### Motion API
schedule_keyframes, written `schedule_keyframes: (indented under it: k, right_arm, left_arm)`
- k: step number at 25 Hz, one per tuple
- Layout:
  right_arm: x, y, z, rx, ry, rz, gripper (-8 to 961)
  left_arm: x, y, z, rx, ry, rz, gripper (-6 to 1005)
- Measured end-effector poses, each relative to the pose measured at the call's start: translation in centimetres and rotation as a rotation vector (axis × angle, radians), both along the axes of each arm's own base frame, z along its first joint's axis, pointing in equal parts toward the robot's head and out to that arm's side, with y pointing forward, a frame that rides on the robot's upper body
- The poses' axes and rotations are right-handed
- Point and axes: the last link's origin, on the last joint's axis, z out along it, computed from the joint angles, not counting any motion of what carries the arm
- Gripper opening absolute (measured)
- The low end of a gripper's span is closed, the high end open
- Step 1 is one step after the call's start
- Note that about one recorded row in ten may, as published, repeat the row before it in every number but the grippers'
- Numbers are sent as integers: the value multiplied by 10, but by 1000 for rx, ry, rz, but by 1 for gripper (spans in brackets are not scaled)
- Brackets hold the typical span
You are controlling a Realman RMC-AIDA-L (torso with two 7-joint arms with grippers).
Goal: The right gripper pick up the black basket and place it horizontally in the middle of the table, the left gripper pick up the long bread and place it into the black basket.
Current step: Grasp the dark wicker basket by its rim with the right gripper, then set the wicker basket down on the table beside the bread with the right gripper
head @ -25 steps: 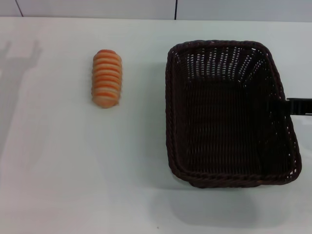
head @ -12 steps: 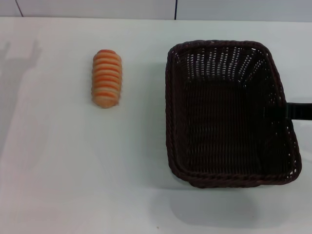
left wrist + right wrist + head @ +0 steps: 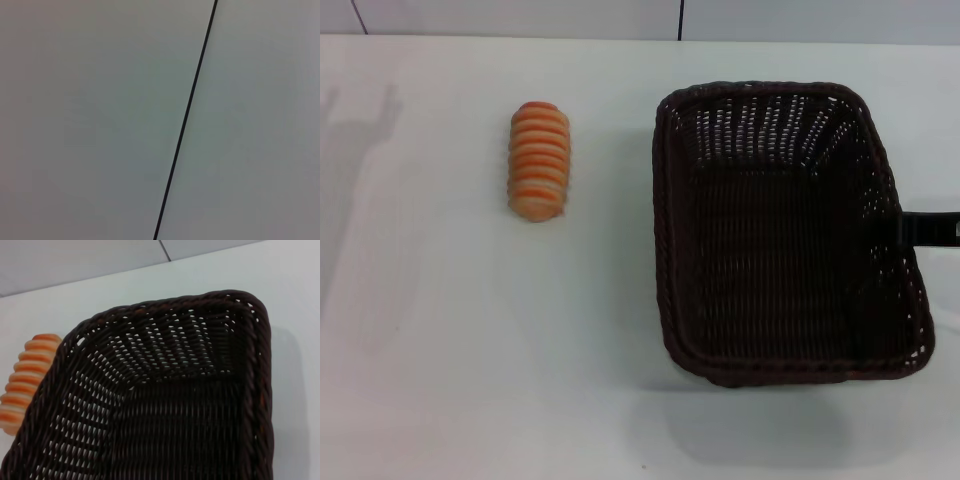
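Note:
The black basket (image 3: 665,250), a large dark woven rectangle, fills the right half of the table (image 3: 470,380) in the head view, its long side running front to back. A shadow lies under its near edge. My right gripper (image 3: 908,228) comes in from the right edge and is closing on the basket's right rim. In the right wrist view the basket's (image 3: 165,405) inside fills the picture. The long bread (image 3: 539,160), orange and tan ridged, lies on the table to the basket's left and also shows beyond the basket's rim (image 3: 25,385). My left gripper is out of view.
A faint shadow of an arm (image 3: 360,110) falls on the table's far left. The table's back edge meets a pale wall with a dark seam (image 3: 680,18). The left wrist view shows only a plain grey surface with a dark line (image 3: 186,117).
The basket has shifted slightly to the left, and the shadow under its near edge is about the same. The bread has not moved.

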Motion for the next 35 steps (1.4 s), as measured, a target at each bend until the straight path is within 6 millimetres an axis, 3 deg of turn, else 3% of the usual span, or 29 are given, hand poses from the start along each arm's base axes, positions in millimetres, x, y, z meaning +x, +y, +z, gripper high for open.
schedule_keyframes:
  k: [1,8,17,19,24,31,35]
  right_arm:
    - [0,0,1,3,0,0,213]
    - [1,2,3,12,-12,16,166]
    - [-13,25,30,43,-147,288,166]
    - [-27,32,34,37,-218,442,166]
    - [-50,34,37,28,-268,600,165]
    - [-98,22,40,-48,-259,885,165]
    - [-111,18,39,-89,-242,949,165]
  left_arm:
    - [0,0,0,1,0,1,828]
    - [0,0,0,1,0,0,827]
    - [-3,-3,4,16,-12,4,827]
    - [-4,-4,5,24,-18,10,826]
    - [-7,-4,7,37,-23,25,826]
    - [-8,-5,7,43,-29,33,825]
    - [-8,-5,7,43,-32,32,825]
